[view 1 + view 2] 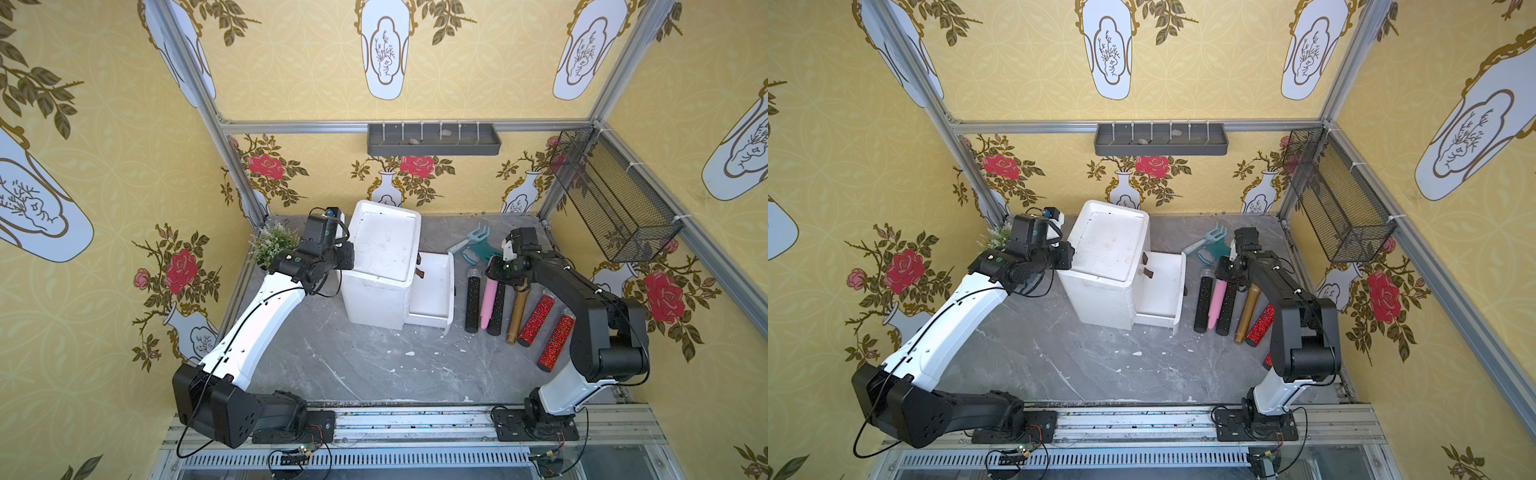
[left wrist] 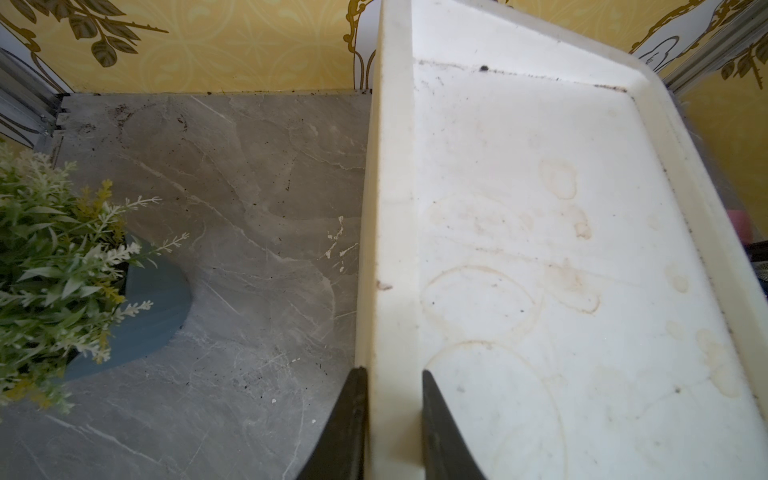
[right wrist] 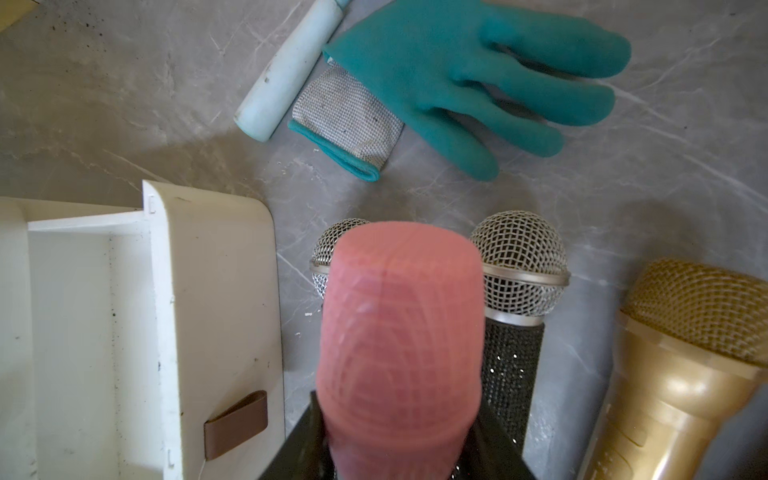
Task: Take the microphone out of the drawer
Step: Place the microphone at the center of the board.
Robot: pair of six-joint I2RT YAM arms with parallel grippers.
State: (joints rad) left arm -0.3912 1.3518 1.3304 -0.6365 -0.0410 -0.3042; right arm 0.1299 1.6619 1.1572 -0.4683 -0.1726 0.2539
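Note:
A pink microphone (image 1: 488, 305) (image 1: 1217, 301) (image 3: 399, 324) lies to the right of the open white drawer (image 1: 432, 291) (image 1: 1160, 286) (image 3: 83, 311), over the gap between two black glitter microphones. My right gripper (image 1: 496, 270) (image 1: 1227, 266) (image 3: 399, 411) is shut on it just behind its head. What shows of the drawer's inside is bare. My left gripper (image 1: 345, 257) (image 2: 392, 374) is shut on the left rim of the white cabinet (image 1: 382, 245) (image 1: 1108, 245) (image 2: 540, 249), one finger outside the rim and one on the top.
Beside the pink one lie two black microphones (image 1: 472, 303) (image 1: 496, 316), a gold one (image 1: 517, 318) and two red glitter ones (image 1: 536, 322) (image 1: 555, 343). A teal glove (image 3: 457, 83) and a pale rake (image 1: 469, 239) lie behind them. A potted plant (image 1: 272, 245) stands at the back left.

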